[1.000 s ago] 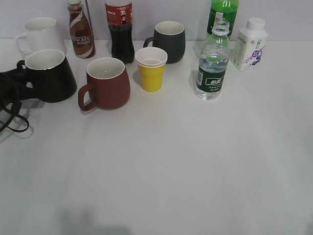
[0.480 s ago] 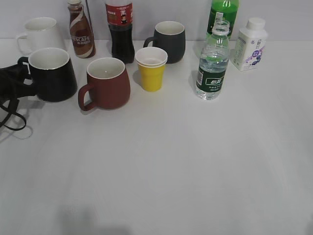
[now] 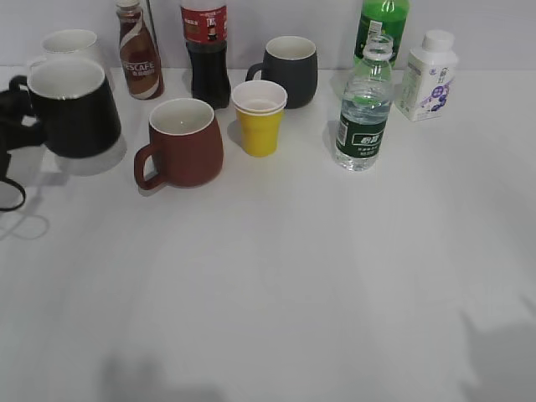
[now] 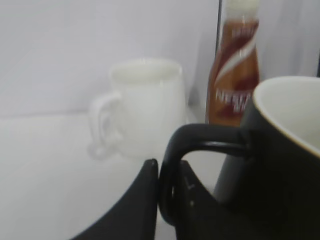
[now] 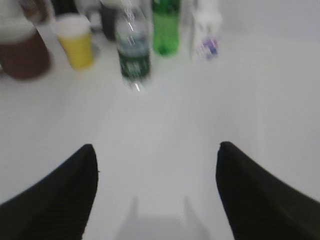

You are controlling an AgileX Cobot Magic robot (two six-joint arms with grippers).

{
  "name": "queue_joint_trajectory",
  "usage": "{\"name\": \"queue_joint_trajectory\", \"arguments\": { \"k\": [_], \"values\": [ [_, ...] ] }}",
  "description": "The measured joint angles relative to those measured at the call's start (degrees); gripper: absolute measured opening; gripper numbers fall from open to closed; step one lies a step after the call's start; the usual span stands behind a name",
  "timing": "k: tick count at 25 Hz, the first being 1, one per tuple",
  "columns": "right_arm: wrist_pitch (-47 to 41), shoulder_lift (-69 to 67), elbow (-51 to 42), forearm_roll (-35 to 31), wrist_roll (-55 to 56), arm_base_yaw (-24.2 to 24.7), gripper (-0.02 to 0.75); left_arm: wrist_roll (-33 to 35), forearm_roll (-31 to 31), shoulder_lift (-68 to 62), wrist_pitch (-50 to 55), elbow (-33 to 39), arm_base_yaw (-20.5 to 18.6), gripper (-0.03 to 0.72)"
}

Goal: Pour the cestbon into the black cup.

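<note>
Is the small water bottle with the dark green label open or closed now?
Open. The cestbon stands upright with no cap on its neck; the bare clear rim shows at the top in the exterior view. The right wrist view is too blurred to confirm.

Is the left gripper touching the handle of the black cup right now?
Touching. In the left wrist view the left gripper is shut on the black cup, with its fingers pressed against both sides of the loop handle and no gap showing.

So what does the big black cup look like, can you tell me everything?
The black cup is a glossy black mug with a white inside that looks empty, wider toward the base, with a black loop handle. It sits upright at the table's far left, lifted just off the surface, in front of the white mug. The left gripper pinches its handle.
</note>
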State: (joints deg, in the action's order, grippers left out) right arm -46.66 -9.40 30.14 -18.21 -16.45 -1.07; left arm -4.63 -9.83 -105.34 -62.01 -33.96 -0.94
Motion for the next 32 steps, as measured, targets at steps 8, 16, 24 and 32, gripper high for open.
{"name": "queue_joint_trajectory", "arguments": {
  "k": [8,16,24,32],
  "values": [
    [34.9,-28.8,0.2,-43.3,-38.0,0.0,0.536,-1.3,-0.2,10.5,4.7,0.0,0.0,0.048],
    [20.9,-46.4,1.7,-84.2,-86.1,-2.9,0.451,-1.7,-0.4,18.4,10.0,0.0,0.0,0.048],
    [30.2,-59.2,3.3,-52.8,-50.6,-5.4,0.364,-1.7,-0.8,19.8,12.9,0.0,0.0,0.048],
    [65.9,-59.7,3.3,-24.7,-12.1,-16.1,0.372,-1.7,-0.9,21.6,13.6,0.1,-0.1,0.048]
  ]
}}
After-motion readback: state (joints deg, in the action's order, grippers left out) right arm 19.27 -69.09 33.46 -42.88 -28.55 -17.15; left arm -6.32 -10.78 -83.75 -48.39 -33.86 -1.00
